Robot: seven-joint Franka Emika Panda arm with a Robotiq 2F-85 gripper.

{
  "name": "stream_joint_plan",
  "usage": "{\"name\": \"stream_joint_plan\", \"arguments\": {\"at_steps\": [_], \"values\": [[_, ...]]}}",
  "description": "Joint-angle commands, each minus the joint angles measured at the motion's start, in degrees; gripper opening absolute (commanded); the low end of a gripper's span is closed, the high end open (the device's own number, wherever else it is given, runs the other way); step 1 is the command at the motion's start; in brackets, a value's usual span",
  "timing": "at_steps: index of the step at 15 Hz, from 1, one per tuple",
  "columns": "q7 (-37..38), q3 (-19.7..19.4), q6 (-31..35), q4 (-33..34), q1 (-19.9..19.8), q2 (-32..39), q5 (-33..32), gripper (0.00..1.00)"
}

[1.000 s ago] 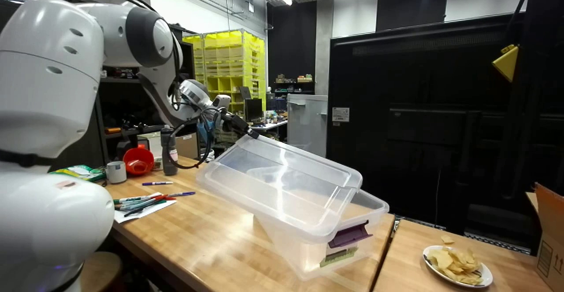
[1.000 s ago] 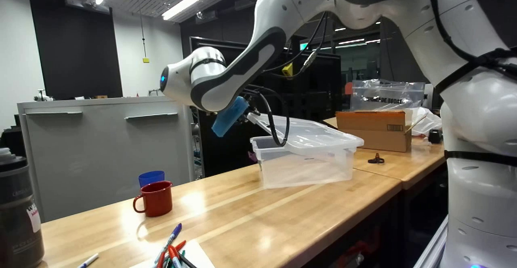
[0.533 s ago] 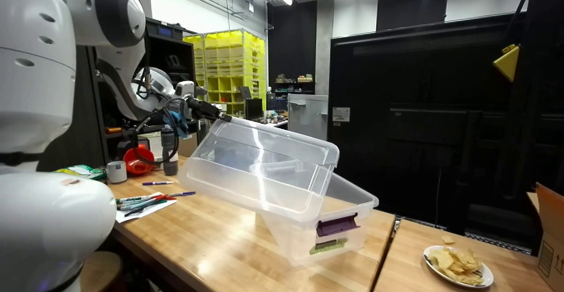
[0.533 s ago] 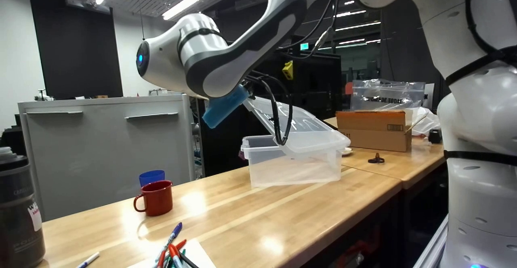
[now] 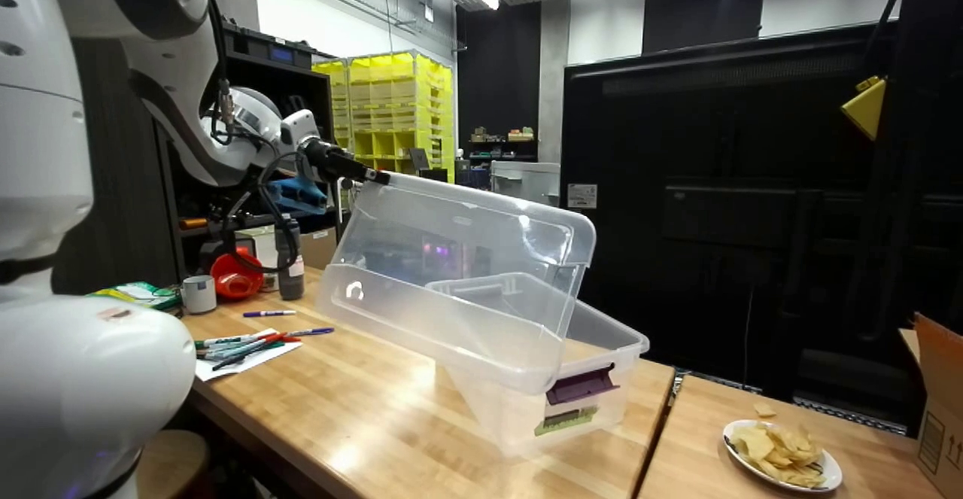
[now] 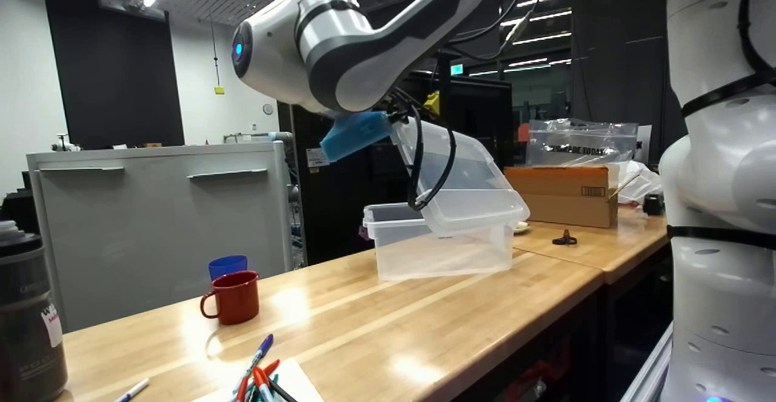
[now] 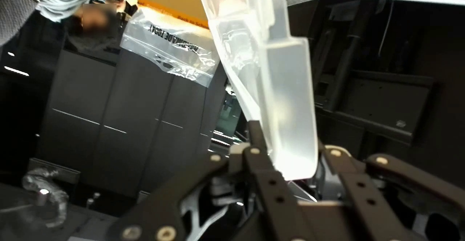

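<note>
My gripper is shut on the rim of a clear plastic lid, whose edge sits between the two fingers in the wrist view. In both exterior views the lid stands steeply tilted, raised at my gripper's end. Its lower edge leans against the clear plastic box, overlapping the near wall. That box rests on the wooden table, with a purple latch on its end. The box's top is partly uncovered, and I see nothing inside. In an exterior view the fingertips are hidden behind the arm and cables.
A plate of chips and a cardboard box stand beyond the plastic box. Markers lie on paper. A red mug, a blue cup and a dark bottle are also on the table.
My gripper has moved back and then upward, still holding the lid. The lid is tilted more steeply. The box slid a little along the table toward the mug side, then stayed about still.
</note>
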Motion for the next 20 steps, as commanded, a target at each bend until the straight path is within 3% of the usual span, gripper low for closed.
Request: {"name": "stream_joint_plan", "arguments": {"at_steps": [1, 6, 10, 11, 12, 14, 20], "values": [[8.1, -0.3, 2.0, -6.2, -3.3, -8.8, 3.7, 0.07], [15.2, -3.0, 6.4, -12.1, -7.6, -16.4, 7.7, 0.07], [16.8, -4.7, 10.4, -15.9, -9.6, -19.6, 7.9, 0.07], [16.5, -4.8, 11.0, -16.3, -9.8, -19.5, 7.6, 0.52], [16.0, -4.7, 11.6, -16.7, -9.9, -19.6, 7.4, 0.53], [15.7, -4.4, 12.3, -17.2, -9.9, -19.3, 7.0, 0.63], [15.0, -2.4, 12.7, -17.4, -9.2, -17.0, 5.1, 1.0]]}}
